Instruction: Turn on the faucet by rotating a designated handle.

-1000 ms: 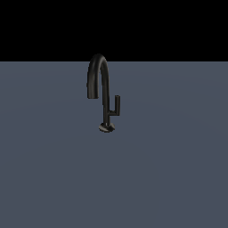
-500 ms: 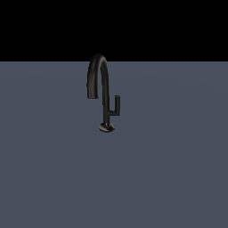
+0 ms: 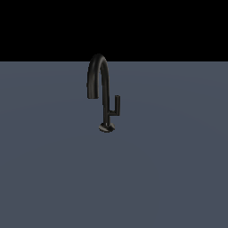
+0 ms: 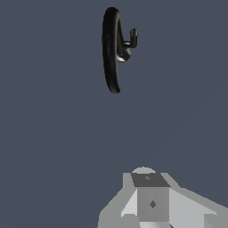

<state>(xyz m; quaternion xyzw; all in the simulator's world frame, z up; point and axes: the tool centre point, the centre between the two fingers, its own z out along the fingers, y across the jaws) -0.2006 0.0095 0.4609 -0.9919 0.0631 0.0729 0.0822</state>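
Approach step: the faucet [image 3: 103, 95] stands alone on the grey surface [image 3: 169, 178], its handle [image 3: 116, 106] upright on the exterior view's right, well apart from the gripper [image 4: 151, 200], whose jaw opening cannot be determined; next, advance toward the handle

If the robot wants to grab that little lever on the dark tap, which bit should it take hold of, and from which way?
Probably the upright tip of the handle, the thin rod that rises beside the faucet stem on the exterior view's right. It stands clear of the stem there, so fingers could close around it from above or from that open side. The hand is well away from it.
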